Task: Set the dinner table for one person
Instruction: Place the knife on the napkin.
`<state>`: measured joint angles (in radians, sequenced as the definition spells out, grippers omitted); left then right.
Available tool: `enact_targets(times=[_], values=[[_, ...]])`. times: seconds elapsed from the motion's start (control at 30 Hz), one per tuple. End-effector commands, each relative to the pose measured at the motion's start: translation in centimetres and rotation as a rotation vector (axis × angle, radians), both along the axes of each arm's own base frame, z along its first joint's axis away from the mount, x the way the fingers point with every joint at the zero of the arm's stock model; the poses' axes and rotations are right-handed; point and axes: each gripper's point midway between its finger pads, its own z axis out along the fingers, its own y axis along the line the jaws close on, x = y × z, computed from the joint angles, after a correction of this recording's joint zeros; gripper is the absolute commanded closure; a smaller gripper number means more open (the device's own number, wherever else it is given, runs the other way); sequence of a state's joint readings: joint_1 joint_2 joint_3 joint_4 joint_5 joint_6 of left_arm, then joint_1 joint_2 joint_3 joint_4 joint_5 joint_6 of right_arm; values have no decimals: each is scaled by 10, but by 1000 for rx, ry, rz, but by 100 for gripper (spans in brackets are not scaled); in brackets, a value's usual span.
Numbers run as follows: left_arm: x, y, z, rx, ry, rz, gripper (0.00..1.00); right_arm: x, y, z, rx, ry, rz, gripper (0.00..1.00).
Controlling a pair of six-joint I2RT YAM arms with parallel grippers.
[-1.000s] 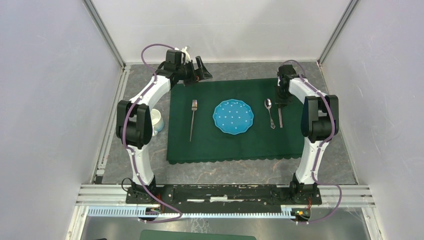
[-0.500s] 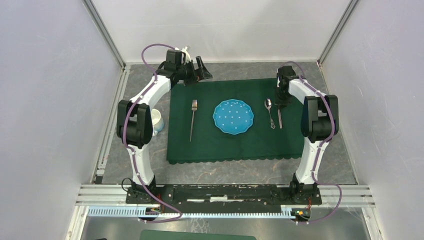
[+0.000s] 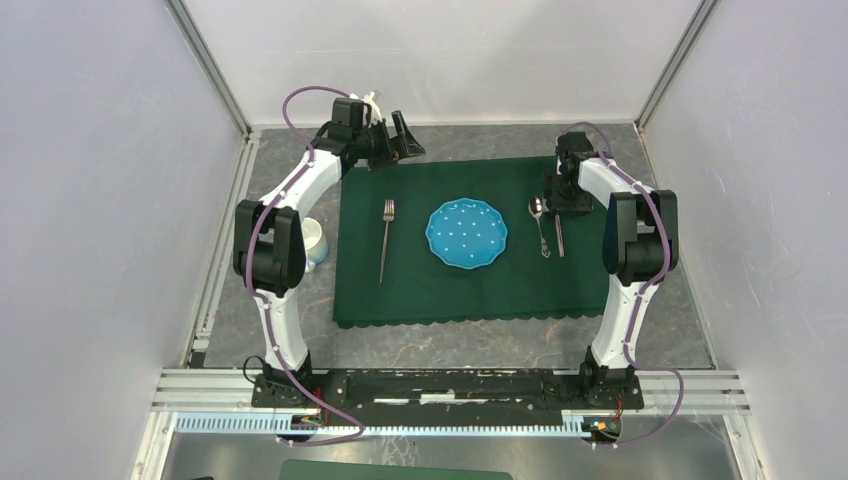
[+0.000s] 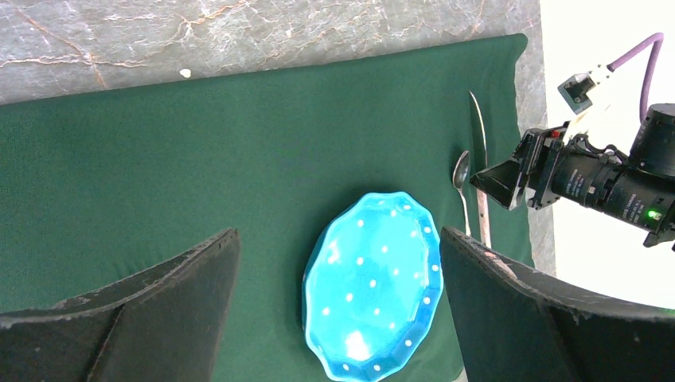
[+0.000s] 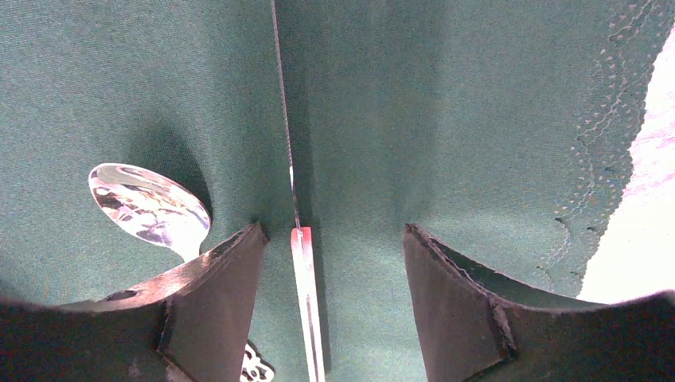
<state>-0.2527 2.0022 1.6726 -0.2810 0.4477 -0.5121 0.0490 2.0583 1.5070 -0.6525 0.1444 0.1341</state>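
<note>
Place setting on the dinner table (image 3: 450,345): fork (image 3: 385,240), blue plate (image 3: 466,234), spoon (image 3: 540,225) and knife (image 3: 560,238) lie ranged on the green cloth (image 3: 440,285). The right gripper (image 5: 333,231) straddles the knife, jaws parted, gripping nothing; the left gripper (image 4: 338,239) hangs wide and empty. A pale cup (image 3: 315,240), half hidden beside the cloth, is perhaps yet to be placed.

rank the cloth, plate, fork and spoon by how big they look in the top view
green cloth, largest
blue plate
fork, as long as the plate is wide but far thinner
spoon, smallest
</note>
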Motion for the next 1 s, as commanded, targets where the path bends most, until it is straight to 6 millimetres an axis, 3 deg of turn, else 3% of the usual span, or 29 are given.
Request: enact_targets(times=[0.0, 0.63, 0.97], values=[[11, -4, 20, -58, -27, 27, 0, 1, 11, 16, 28, -22, 18, 28], [11, -3, 20, -57, -29, 27, 0, -4, -3, 34, -60, -30, 26, 28], [10, -3, 19, -55, -28, 24, 0, -5, -22, 38, -119, -31, -7, 27]])
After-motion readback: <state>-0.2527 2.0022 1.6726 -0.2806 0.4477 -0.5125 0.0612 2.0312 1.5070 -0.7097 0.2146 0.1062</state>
